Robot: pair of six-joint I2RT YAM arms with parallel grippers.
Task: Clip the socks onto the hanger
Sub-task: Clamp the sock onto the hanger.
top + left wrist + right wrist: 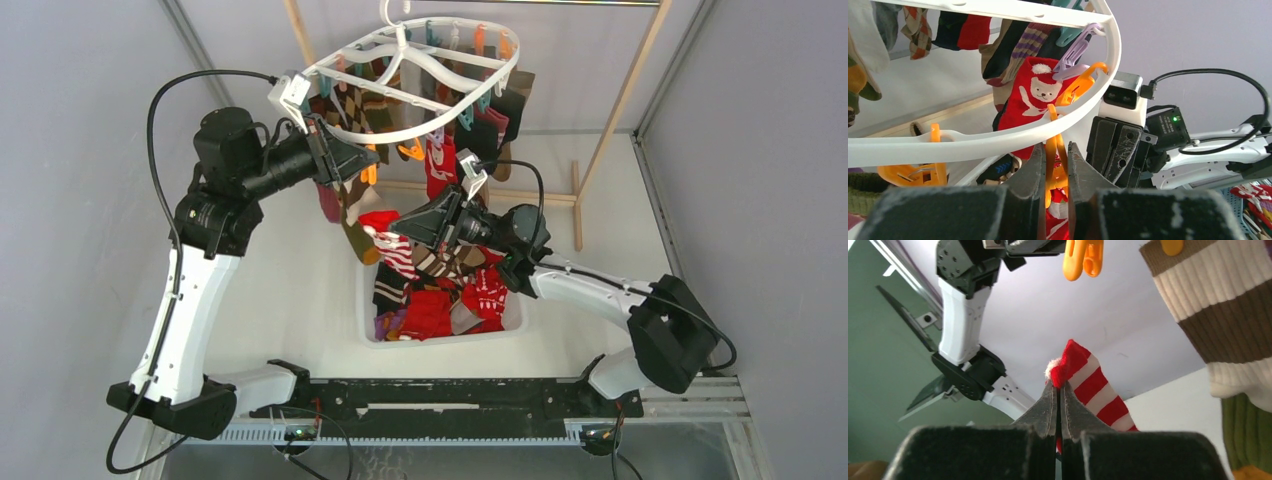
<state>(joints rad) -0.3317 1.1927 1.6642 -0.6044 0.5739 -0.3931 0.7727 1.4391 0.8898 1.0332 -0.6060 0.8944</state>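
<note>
White oval hanger, long axis left-right

Seeing white on hanger, orange on clip, red plus white bear print on bear sock, red-white stripes on striped sock, brown-cream bands on banded sock, olive green on ribbed sock.

— Room under the hanger?
— Hung socks crowd it. Left gripper, pinching a clip, blocks 7 o'clock; right gripper, holding a striped sock, 6. Bare table at the basket's 9.
</note>
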